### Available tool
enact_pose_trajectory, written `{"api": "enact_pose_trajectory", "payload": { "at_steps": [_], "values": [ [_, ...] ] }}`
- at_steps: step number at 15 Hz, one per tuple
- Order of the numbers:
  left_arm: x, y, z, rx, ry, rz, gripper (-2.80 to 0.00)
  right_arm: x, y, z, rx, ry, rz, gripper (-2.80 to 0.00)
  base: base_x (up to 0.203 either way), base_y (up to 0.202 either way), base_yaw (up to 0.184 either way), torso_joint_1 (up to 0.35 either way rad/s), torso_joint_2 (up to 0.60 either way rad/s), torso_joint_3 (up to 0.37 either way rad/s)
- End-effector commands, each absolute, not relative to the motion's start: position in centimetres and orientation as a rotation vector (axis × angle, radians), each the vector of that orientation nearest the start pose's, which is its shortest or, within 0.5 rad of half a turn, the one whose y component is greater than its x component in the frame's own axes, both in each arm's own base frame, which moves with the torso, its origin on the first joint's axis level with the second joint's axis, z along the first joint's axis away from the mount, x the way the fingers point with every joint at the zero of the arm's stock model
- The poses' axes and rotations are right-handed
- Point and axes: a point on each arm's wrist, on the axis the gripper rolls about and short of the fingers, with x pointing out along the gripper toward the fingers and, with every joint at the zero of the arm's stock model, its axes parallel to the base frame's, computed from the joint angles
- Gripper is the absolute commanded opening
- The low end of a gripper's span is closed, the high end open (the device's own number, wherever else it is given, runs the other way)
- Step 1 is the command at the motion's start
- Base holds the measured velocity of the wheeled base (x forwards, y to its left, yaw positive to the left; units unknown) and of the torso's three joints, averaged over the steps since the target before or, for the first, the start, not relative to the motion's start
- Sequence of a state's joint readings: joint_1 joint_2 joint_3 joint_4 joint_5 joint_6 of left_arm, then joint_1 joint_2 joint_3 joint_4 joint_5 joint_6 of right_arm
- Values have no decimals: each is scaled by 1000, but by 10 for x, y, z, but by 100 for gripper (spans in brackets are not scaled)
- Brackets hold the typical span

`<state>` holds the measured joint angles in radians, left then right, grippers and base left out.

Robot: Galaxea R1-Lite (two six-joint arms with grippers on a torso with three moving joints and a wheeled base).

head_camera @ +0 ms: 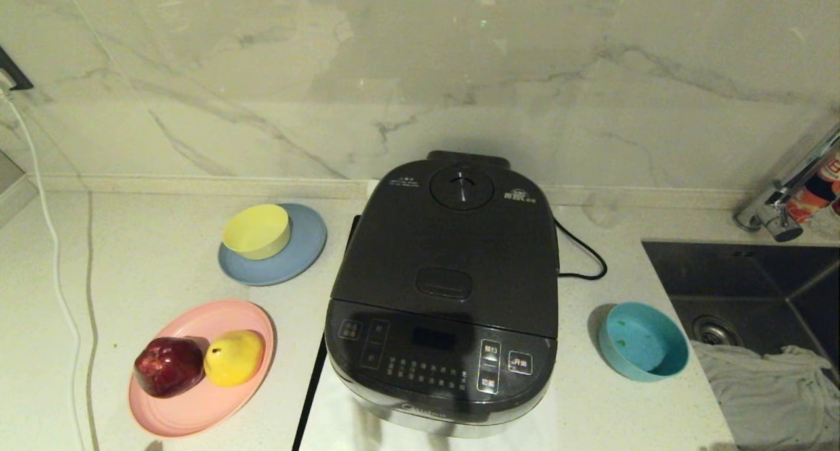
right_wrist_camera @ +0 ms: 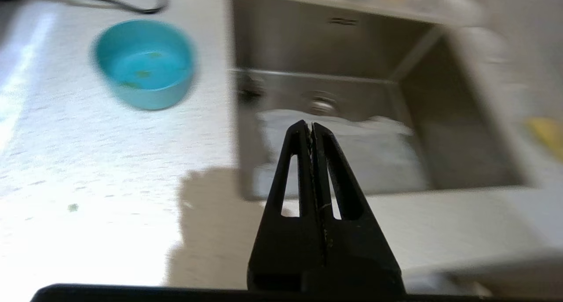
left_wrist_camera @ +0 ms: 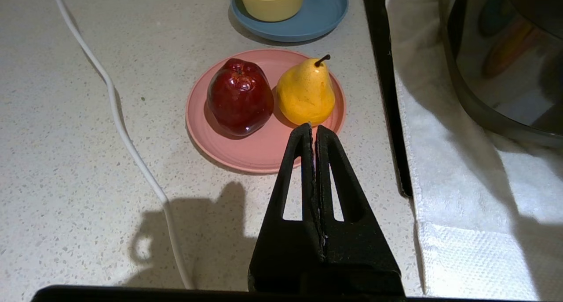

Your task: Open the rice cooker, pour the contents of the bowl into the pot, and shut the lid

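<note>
The black rice cooker (head_camera: 446, 293) stands at the centre of the counter with its lid (head_camera: 453, 241) down, so the pot is hidden. To its right sits the teal-blue bowl (head_camera: 643, 341), seen again in the right wrist view as the bowl (right_wrist_camera: 145, 63), holding only a few green bits (right_wrist_camera: 143, 73). Neither arm shows in the head view. My left gripper (left_wrist_camera: 313, 127) is shut and empty near the counter's front, short of the pink plate. My right gripper (right_wrist_camera: 308, 124) is shut and empty, over the counter's front edge by the sink.
A pink plate (head_camera: 197, 411) carries a red apple (head_camera: 168, 365) and a yellow pear (head_camera: 234, 356). A yellow bowl (head_camera: 256, 230) rests on a blue-grey plate (head_camera: 295, 257). The sink (head_camera: 774, 293) with a white cloth (head_camera: 774, 392) lies right. A white cable (head_camera: 56, 254) runs along the left.
</note>
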<state>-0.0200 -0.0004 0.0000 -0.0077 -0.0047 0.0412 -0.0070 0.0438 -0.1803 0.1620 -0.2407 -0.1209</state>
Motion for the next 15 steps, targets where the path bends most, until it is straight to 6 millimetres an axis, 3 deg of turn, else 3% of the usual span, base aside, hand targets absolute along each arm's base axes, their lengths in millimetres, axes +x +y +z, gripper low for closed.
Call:
{"api": "enact_pose_trajectory", "payload": {
  "at_steps": [1,2,5,15],
  "values": [
    [-22,0,74,41,-2,-25,-280,-24,-3,92,-96,-119,-138,-280,0,0,0,0,0,0],
    [-22,0,74,41,-2,-25,-280,-24,-1,92,-97,-145,-71,-280,0,0,0,0,0,0],
    [-22,0,74,40,-2,-25,-280,-23,1,73,-107,23,21,-280,0,0,0,0,0,0],
    [-22,0,74,40,-2,-25,-280,-23,1,73,-101,16,25,-280,0,0,0,0,0,0]
  ]
}}
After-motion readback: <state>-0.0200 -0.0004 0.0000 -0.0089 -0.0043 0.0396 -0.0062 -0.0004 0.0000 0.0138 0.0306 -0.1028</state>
